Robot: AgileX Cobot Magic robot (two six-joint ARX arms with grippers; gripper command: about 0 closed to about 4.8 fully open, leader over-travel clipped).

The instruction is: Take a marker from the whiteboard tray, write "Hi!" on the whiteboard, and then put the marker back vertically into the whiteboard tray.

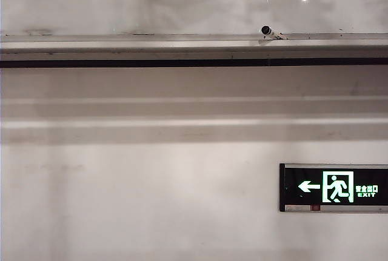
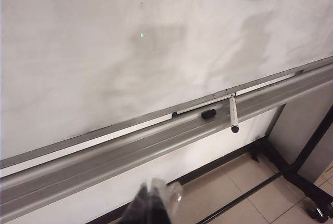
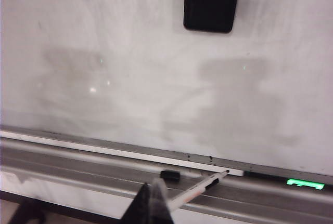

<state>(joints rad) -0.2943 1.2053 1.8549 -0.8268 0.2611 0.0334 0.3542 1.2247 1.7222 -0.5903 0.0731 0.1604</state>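
The marker, slim and white with a black end, lies tilted across the silver whiteboard tray right of centre, below the glossy whiteboard. Neither gripper shows in the exterior view. In the left wrist view the marker leans over the tray; my left gripper is blurred, fingers together, empty, well short of the tray. In the right wrist view the marker lies on the tray just beyond my right gripper, which is shut and holds nothing.
A small black piece lies on the tray beside the marker. A black eraser sticks to the whiteboard above. A lit exit sign hangs on the wall below the tray. The board's black wheeled stand rests on the tiled floor.
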